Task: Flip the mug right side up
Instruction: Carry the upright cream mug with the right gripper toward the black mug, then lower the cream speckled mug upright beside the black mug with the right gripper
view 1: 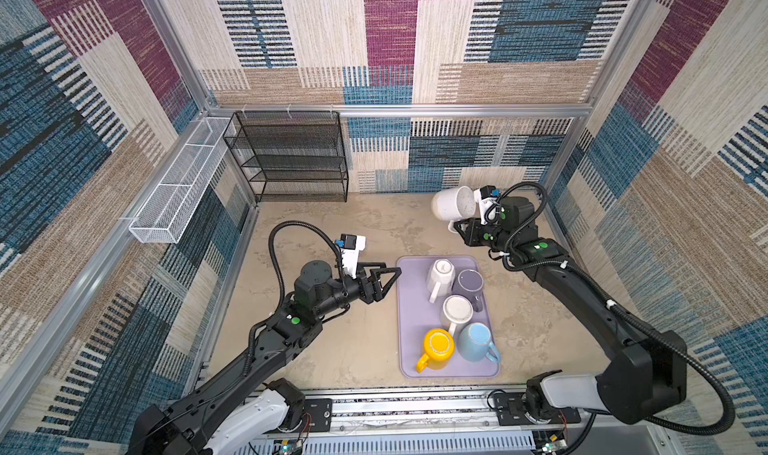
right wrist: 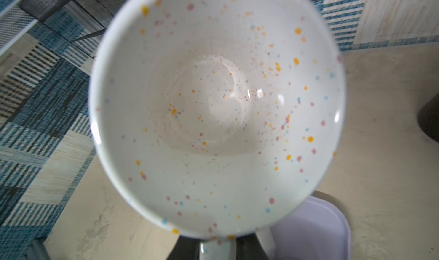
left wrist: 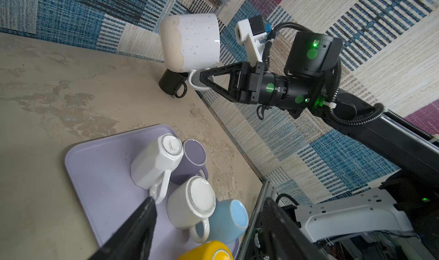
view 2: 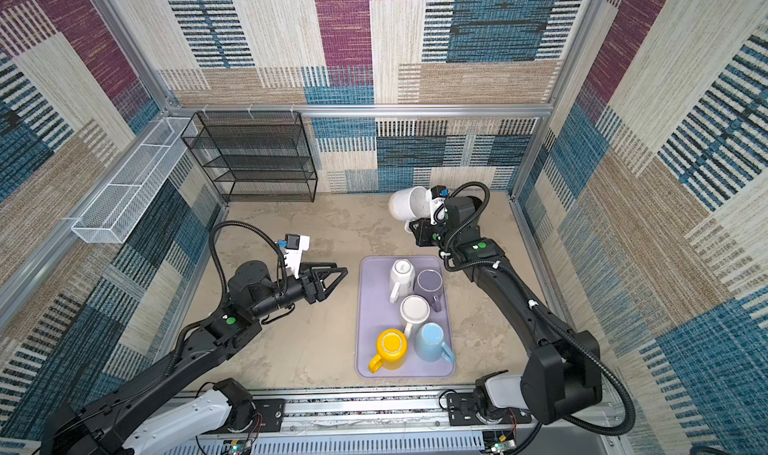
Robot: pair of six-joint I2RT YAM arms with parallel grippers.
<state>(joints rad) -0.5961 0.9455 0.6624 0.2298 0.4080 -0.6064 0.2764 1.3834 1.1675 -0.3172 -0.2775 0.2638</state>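
Left wrist view: pinching the speckled mug (left wrist: 194, 40) by its handle with the right end effector (left wrist: 204, 79), high above the counter (left wrist: 59, 80), mouth sideways, likely for room to rotate. Holding left end effector (view 1: 388, 284) spread, empty, beside the tray (view 1: 411, 291).

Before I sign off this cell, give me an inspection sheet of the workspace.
Surface: mottled beige tabletop, no spills seen.
Job's things: speckled white ceramic mug held aloft on its side; five mugs bottoms-up on lavender plastic tray.
Clutter: small black mug near right wall.
Grippers: right gripper shut on speckled mug's handle; left gripper open, empty, beside tray.
Cables: black corrugated conduits loop over both arms.
Surroundings: black mesh rack, white wire basket, carpet-patterned walls.
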